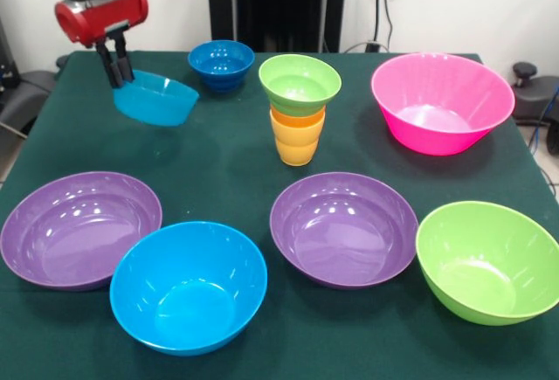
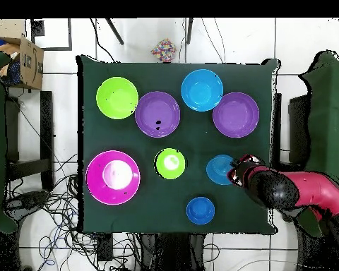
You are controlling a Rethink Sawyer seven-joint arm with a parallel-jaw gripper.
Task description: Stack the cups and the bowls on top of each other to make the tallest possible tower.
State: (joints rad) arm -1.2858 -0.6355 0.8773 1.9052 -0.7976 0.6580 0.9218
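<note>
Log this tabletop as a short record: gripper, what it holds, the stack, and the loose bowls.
gripper: gripper, fingers shut on the rim of the light blue bowl
held bowl: tilted, appears lifted off the table
tower: small green bowl on top of orange cup nested in yellow cup
small loose bowl: dark blue bowl
large bowls: two purple, blue, green, pink
</note>
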